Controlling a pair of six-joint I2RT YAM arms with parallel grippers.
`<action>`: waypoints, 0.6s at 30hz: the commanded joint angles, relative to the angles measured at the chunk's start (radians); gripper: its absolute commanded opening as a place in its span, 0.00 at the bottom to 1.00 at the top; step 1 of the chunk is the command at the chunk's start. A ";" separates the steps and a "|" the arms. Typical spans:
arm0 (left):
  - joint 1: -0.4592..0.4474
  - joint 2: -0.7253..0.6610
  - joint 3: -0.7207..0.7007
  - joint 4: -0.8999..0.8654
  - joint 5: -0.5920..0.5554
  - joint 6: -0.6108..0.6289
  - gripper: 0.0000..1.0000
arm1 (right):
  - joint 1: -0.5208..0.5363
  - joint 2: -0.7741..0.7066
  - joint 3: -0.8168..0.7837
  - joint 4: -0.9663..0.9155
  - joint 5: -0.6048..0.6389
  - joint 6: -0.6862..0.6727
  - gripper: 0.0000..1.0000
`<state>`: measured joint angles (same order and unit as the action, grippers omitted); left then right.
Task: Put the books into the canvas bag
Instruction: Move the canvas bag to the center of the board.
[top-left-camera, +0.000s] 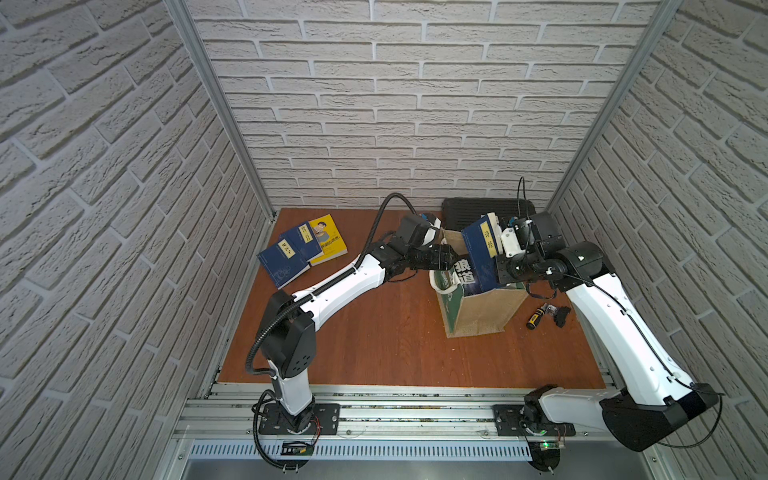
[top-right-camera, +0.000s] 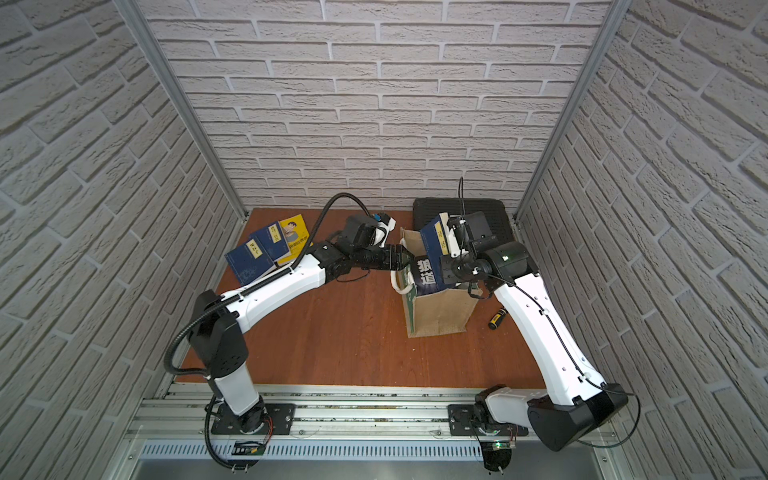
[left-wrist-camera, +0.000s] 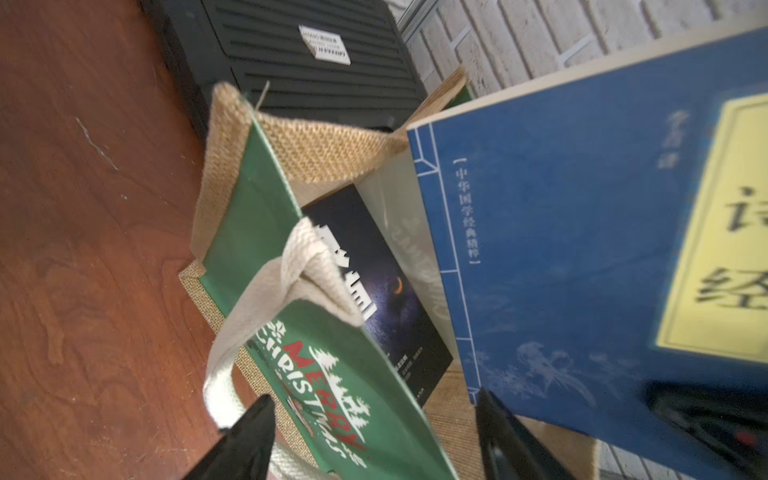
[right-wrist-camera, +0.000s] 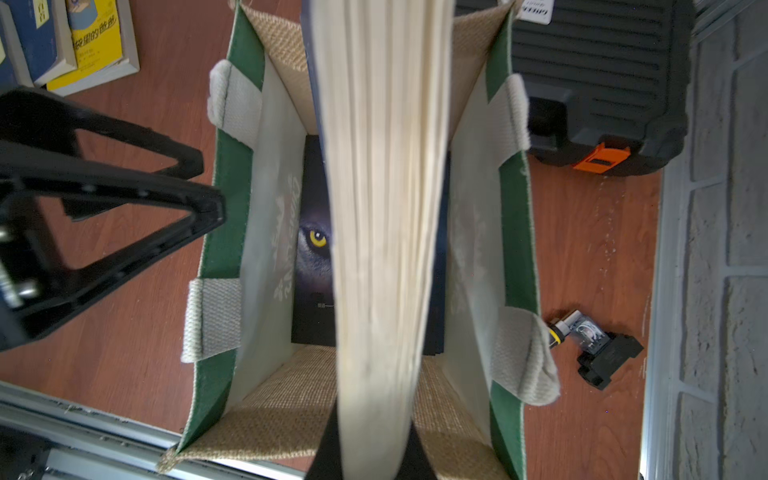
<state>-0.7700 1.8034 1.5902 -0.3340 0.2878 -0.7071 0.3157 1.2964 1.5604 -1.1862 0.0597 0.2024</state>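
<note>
In both top views the canvas bag (top-left-camera: 478, 316) stands on the counter (top-left-camera: 374, 340). The right claw (top-left-camera: 502, 246) grips a navy book (top-left-camera: 481, 249) upright over the bag's mouth, and three more books (top-left-camera: 301, 249) lie far to the left.

Left wrist: the left claw (left-wrist-camera: 374, 399) is spread wide, with the bag's green wall between its fingers.

Right wrist: the held book's page edge hangs above a wolf-eyed book (right-wrist-camera: 312, 241) lying inside the bag.

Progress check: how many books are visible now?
5. Far-left table: front navy book, rear navy book, yellow book. Held navy book in right claw at canvas bag's mouth. Wolf-cover book inside bag. More may hide beneath it.
</note>
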 joint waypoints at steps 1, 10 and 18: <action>0.003 0.041 0.060 -0.069 -0.022 0.023 0.62 | -0.006 0.012 0.007 -0.006 -0.086 -0.014 0.06; 0.078 0.021 0.014 -0.051 0.018 -0.021 0.00 | -0.007 0.107 -0.065 0.088 -0.349 0.048 0.06; 0.220 -0.155 -0.132 -0.060 0.009 -0.007 0.00 | 0.007 0.257 0.016 0.149 -0.466 0.109 0.05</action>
<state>-0.6289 1.7535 1.4845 -0.4179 0.3538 -0.7345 0.3077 1.5368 1.5215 -1.1019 -0.3134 0.2821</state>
